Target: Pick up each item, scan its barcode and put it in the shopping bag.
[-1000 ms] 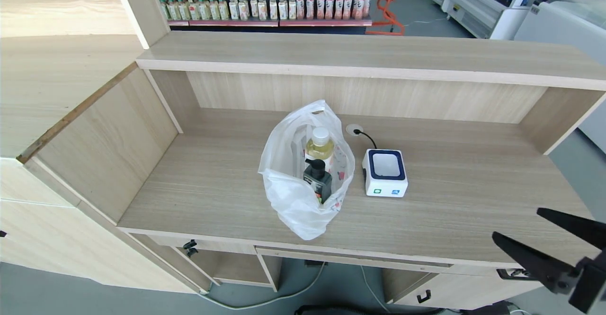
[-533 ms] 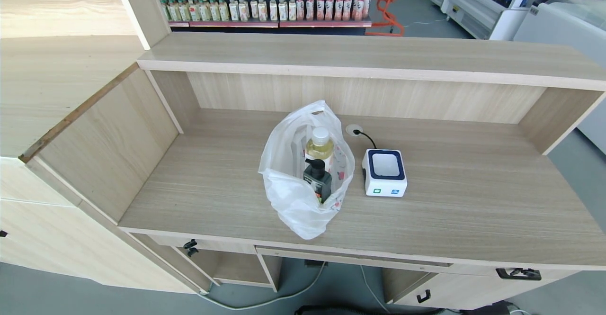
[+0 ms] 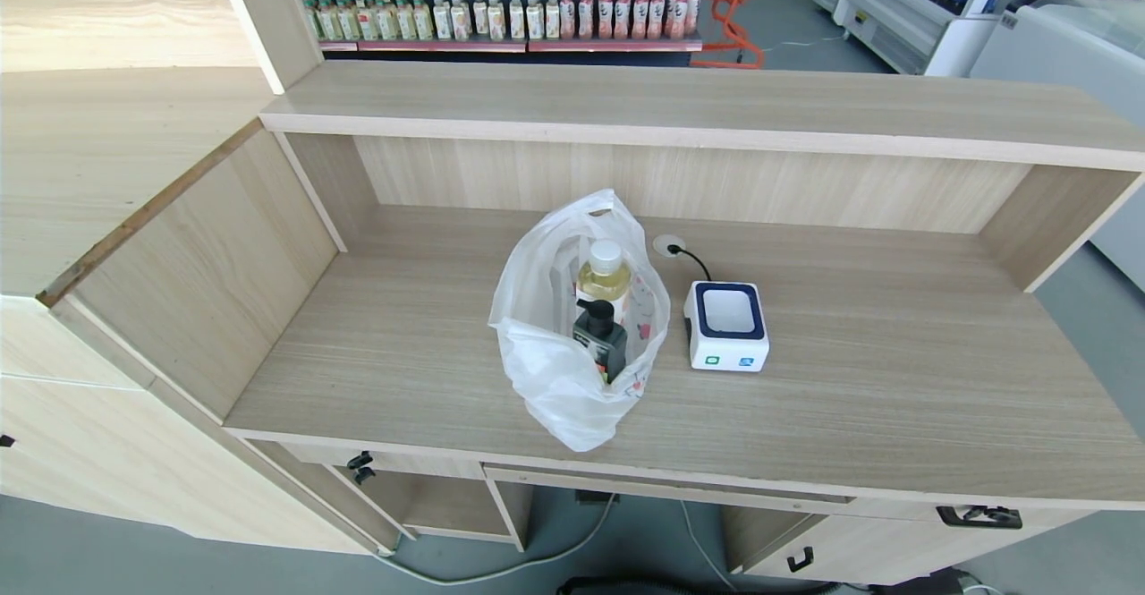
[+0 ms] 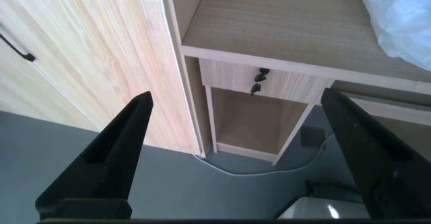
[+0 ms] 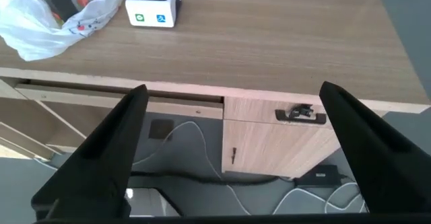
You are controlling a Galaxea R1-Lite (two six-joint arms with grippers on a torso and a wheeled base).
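now both arms are held out of the head view, off the counter's [image 3: 894, 380] front edge, left gripper [image 4: 237, 96] and right gripper [image 5: 234, 88] each spread wide. the bag [image 3: 572, 380] stands open mid-counter, a capped bottle [image 3: 605, 277] and a black pump bottle [image 3: 599, 337] upright inside, the scanner [image 3: 726, 325] just beside it on the right.

Head view: high up, facing forward and down; takes in the whole desk [image 3: 894, 380] top at mid range, store aisle behind.
Left wrist view: low, off the desk's front left corner, facing down between the left end effector [image 4: 236, 97] fingers; near the desk front.
Right wrist view: before the desk's front right, facing down between the right end effector [image 5: 234, 89] fingers.
Shared: shopping bag [image 3: 546, 380] in all three; scanner [image 3: 726, 325] in head and right wrist views.
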